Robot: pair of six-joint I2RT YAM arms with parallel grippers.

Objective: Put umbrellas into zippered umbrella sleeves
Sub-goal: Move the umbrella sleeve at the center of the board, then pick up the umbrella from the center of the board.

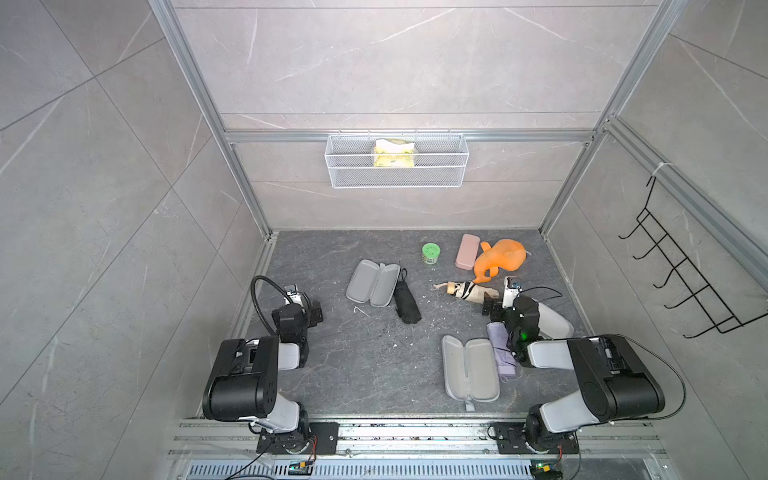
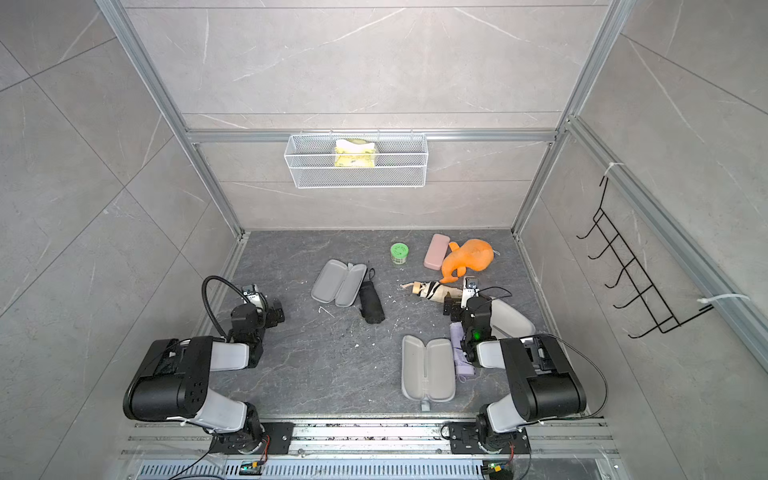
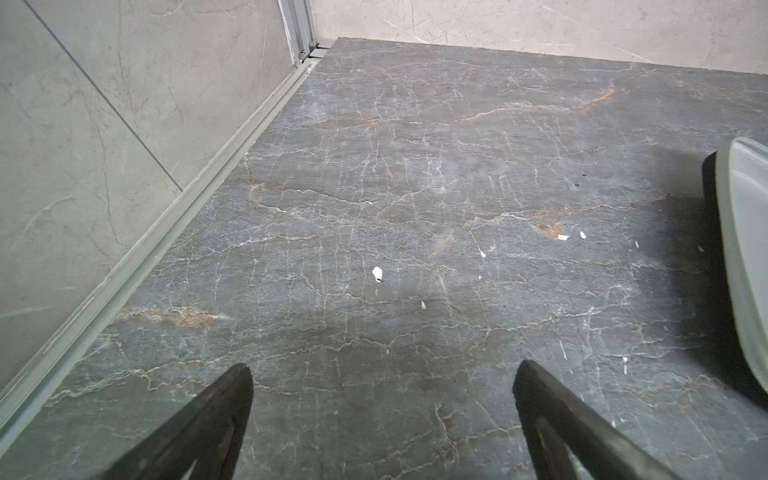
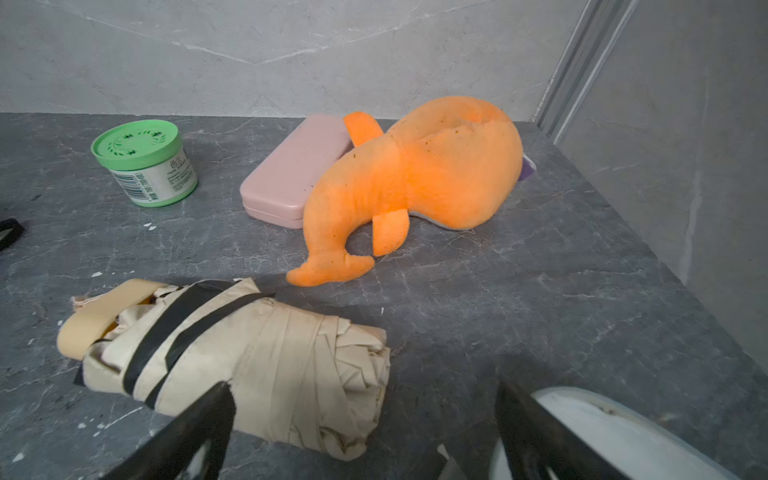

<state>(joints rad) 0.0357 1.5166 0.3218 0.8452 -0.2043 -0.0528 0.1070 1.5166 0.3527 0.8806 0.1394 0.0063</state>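
Black umbrella lies mid-bench, against the long side of an opened sleeve whose grey lining faces up. I see the beige umbrella nearer the right edge, in front of the orange plush, the pink case and the green tub, which sit toward the back edge. The lilac umbrella lies just beside a second opened sleeve near the front edge, partly under my right arm. A third sleeve shows pale beneath that arm by the right edge; I cannot tell how far open it is. My left gripper hangs over bare bench near the left edge, jaws spread wide, nothing in them. My right gripper is spread just as wide and empty, low at the beige umbrella's canopy end; whether a finger touches the fabric I cannot tell.
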